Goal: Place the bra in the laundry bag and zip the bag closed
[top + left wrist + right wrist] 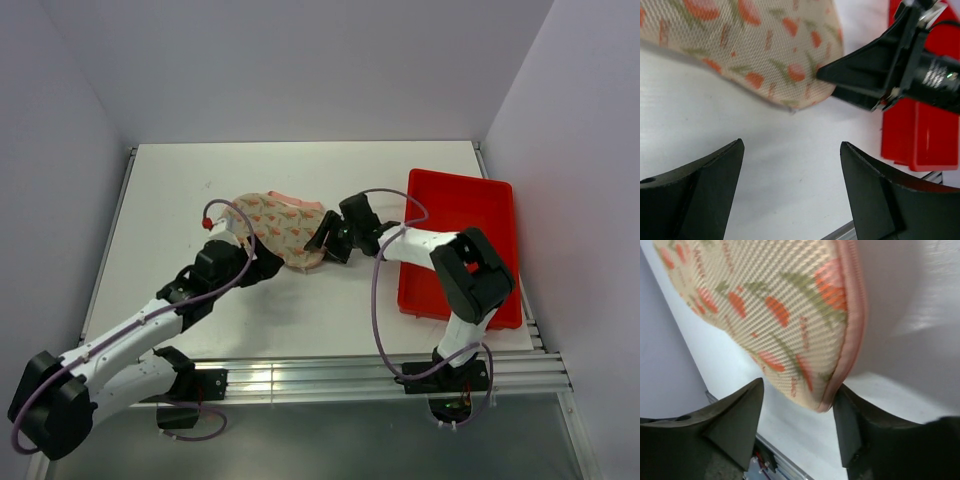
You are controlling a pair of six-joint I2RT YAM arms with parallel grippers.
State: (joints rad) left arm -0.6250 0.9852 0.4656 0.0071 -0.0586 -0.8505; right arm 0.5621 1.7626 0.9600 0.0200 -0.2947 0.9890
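Observation:
The laundry bag (pixel 281 224) lies folded on the white table, beige with orange-red print and a pink zipper rim (pixel 854 315). The bra is not visible in any view. My left gripper (pixel 263 262) is open and empty just in front of the bag's near left edge; the bag (pixel 755 50) fills the top of the left wrist view beyond my fingertips (pixel 792 150). My right gripper (pixel 319 244) is open at the bag's right end. In the right wrist view the bag's (pixel 765 305) lower edge hangs between my jaws (pixel 797 392), its rim against the right finger (pixel 857 425).
A red plastic tray (pixel 470 205) sits at the right of the table, behind my right arm, and shows in the left wrist view (pixel 920 142). A metal rail (pixel 330 370) runs along the table's front edge. Grey walls close in on both sides.

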